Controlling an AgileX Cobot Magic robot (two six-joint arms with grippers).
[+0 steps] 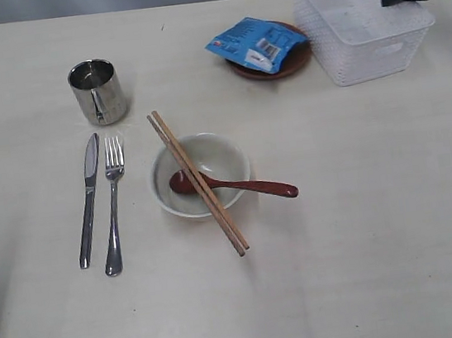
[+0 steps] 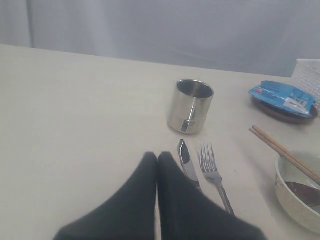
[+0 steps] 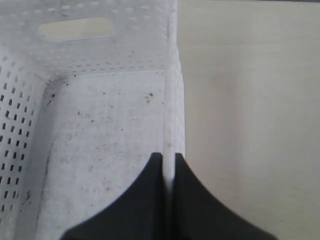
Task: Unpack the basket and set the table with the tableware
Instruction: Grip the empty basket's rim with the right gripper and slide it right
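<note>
Here, right hand (image 3: 167, 156) pinching basket (image 3: 125, 55) wall, plate (image 1: 299, 56) half hidden under packet (image 1: 258, 42), left hand (image 2: 157, 155) closed.

White basket (image 1: 369, 54) stood far right beside the brown plate (image 1: 299, 58); knife (image 1: 89, 195), fork (image 1: 113, 200) and cup (image 1: 97, 92) sat left of the bowl (image 1: 228, 156), spoon (image 1: 249, 186) inside, chopsticks (image 1: 182, 154) across

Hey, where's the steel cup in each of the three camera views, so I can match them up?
Exterior view: steel cup at upper left, standing just beyond the knife and fork.
Left wrist view: the cup stands just beyond the knife and fork tips.
Right wrist view: not in it.
Shared landmark: the white basket, seen in all three views.
</note>
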